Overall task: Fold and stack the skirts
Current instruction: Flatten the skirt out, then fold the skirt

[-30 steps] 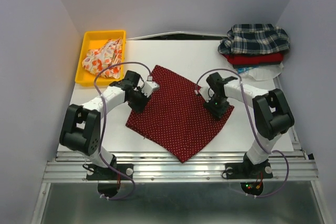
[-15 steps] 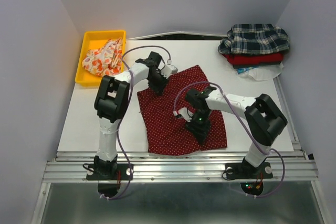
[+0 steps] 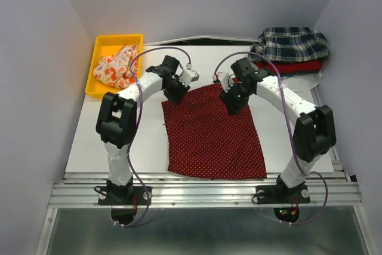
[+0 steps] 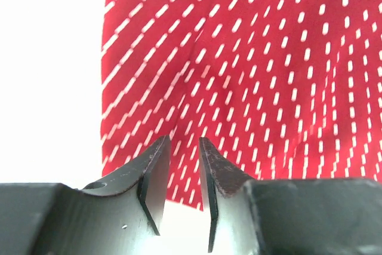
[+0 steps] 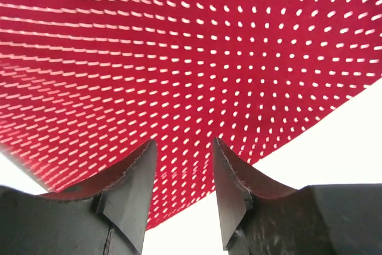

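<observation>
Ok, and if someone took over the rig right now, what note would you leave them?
Both open and empty: left gripper at the far-left corner of the dotted skirt, right gripper at its far-right corner.
The dotted skirt lies spread flat mid-table, unfolded.
Done: plaid skirt stacked on plain red skirt, far right.
Left: fold the dotted skirt, then the cream skirt crumpled in the yellow bin; add both to the stack.

The left arm [image 3: 146,85] and right arm [image 3: 280,97] were white links with bulky black joints. Each trailed a looping purple cable [image 3: 156,48]. Black wedge-shaped fingers [image 4: 154,174] tapered to thin tips.
</observation>
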